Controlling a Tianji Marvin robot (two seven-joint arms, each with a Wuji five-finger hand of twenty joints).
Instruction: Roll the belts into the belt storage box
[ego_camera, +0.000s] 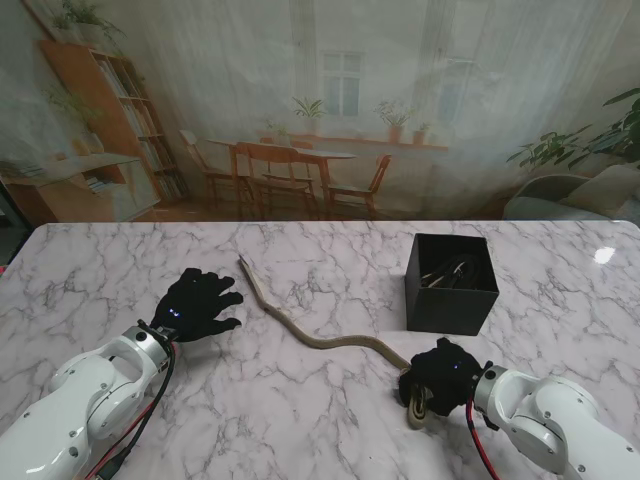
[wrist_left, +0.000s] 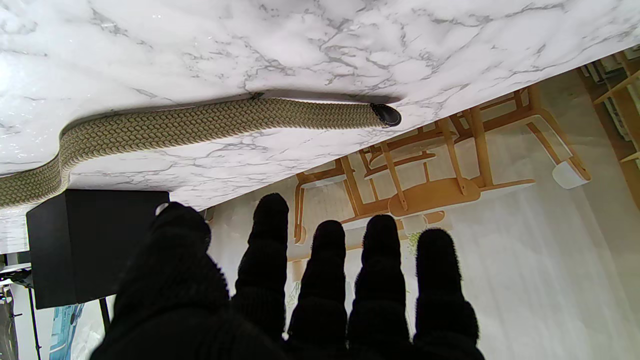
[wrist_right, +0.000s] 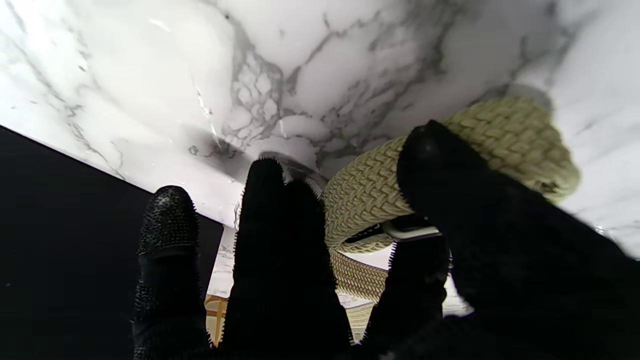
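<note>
While my right hand (ego_camera: 440, 372) is loosening around the buckle end of the woven belt (ego_camera: 330, 340) — fingers (wrist_right: 280, 210) curled round a first small coil near me — the rest is lying unrolled across the marble surface (ego_camera: 300, 420), its tip (wrist_left: 386, 114) ending beside my left hand (ego_camera: 197, 303). That hand is hovering, fingers spread, holding nothing. The black belt storage box (ego_camera: 452, 283) is sitting just beyond the right hand, with something dark already inside. I judge the rolling barely begun — most is left.

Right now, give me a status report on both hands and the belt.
Right hand loosening around woven tan belt, coil started. Left hand open, off belt. Black storage box unobstructed.
</note>
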